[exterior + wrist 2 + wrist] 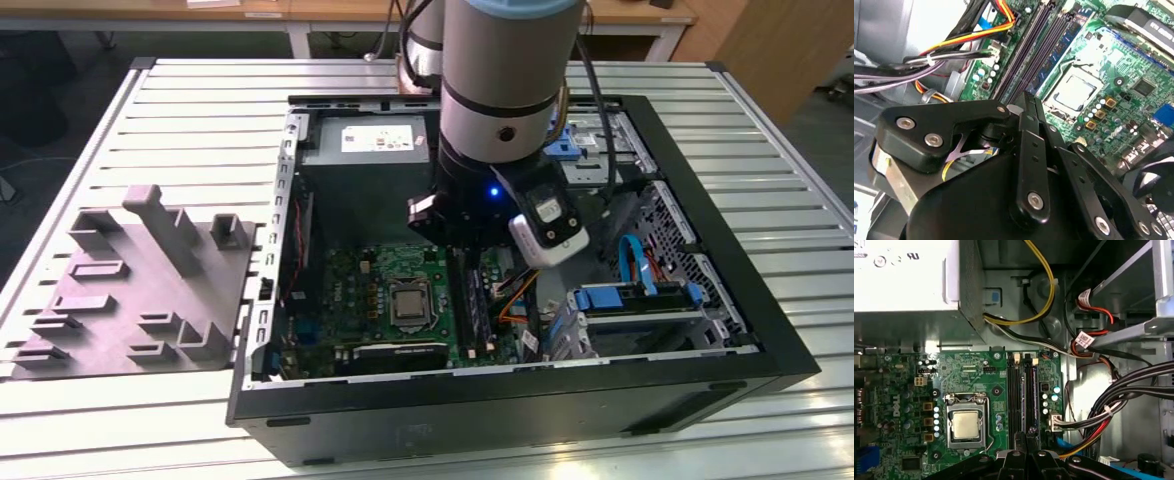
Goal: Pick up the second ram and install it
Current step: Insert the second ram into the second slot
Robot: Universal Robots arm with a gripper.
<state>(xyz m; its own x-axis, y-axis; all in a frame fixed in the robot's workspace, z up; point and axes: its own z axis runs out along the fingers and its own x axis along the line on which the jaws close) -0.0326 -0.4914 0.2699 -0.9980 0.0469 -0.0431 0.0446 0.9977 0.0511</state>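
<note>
Jaws closed, arm (501,90) vertical — above motherboard slots (1020,390).

Green motherboard (380,285), black gripper (1025,434), black computer case (507,412), pale slatted table (187,110), bright-blue cable (635,262)

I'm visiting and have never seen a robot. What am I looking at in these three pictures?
The grey tube is a robot arm, seen in the exterior view from a camera off the arm. It reaches down into an open computer case lying on a slatted table; a grey holder lies on the exterior view's left. Both wrist views come from cameras riding on the arm. They show its gripper at the ram slots, beside the processor. A bluish-green ram sits in one slot. Whether the gripper holds anything I cannot tell.
</note>
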